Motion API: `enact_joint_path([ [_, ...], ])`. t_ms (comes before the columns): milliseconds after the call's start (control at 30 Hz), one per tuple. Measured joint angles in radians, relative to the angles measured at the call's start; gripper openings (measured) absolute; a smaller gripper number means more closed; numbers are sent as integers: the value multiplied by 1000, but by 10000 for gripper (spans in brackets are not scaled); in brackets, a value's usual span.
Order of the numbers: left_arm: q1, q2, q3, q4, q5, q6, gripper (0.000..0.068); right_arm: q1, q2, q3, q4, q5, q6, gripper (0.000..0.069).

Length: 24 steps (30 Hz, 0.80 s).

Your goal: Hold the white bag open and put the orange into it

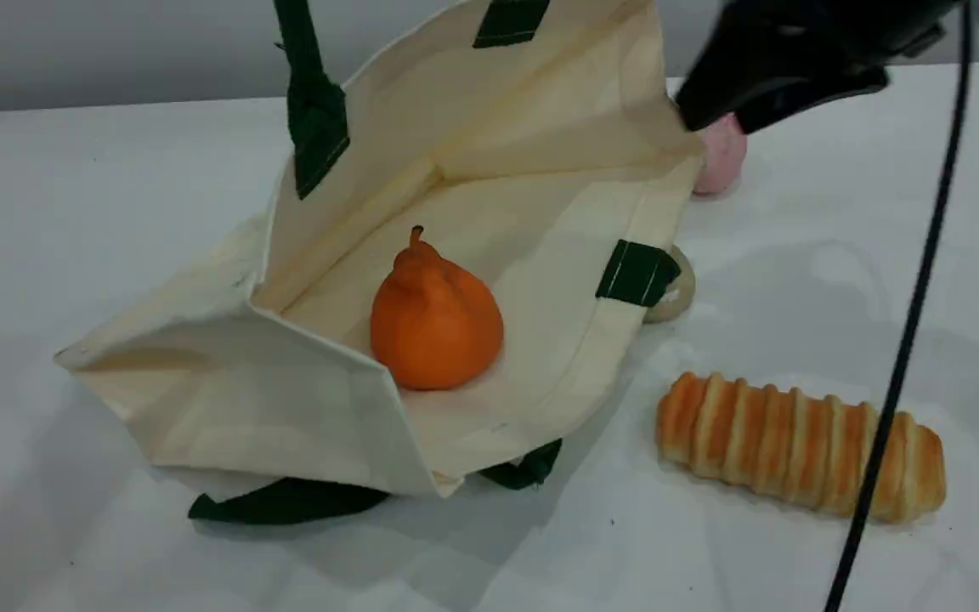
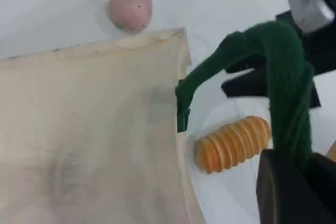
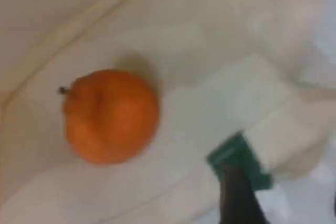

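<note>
The white bag (image 1: 532, 161) lies on its side on the table with its mouth held wide open. The orange (image 1: 434, 323) rests inside on the bag's lower wall, touched by nothing; the right wrist view looks down on the orange (image 3: 111, 116). The bag's upper green handle (image 2: 283, 77) runs taut into my left gripper (image 2: 294, 166), which is shut on it; that gripper is above the scene view's top edge. My right gripper (image 1: 710, 119) is blurred beside the bag's far right corner, jaws apart and empty.
A striped bread loaf (image 1: 800, 446) lies to the right of the bag. A beige round thing (image 1: 675, 293) peeks out behind the bag's green tab. A pink ball (image 1: 723, 153) sits under the right gripper. A black cable (image 1: 906, 340) hangs across the right side.
</note>
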Motion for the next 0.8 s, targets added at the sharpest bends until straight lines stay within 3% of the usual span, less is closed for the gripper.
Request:
enact_joint_path([
  [500, 0, 0, 0, 17, 0, 21, 71, -250, -12, 0, 0, 83, 29, 129],
  [633, 0, 0, 0, 17, 1, 21, 71, -285, -38, 0, -2, 116, 30, 85],
  [800, 0, 0, 0, 17, 1, 21, 71, -294, -109, 0, -8, 54, 32, 10],
])
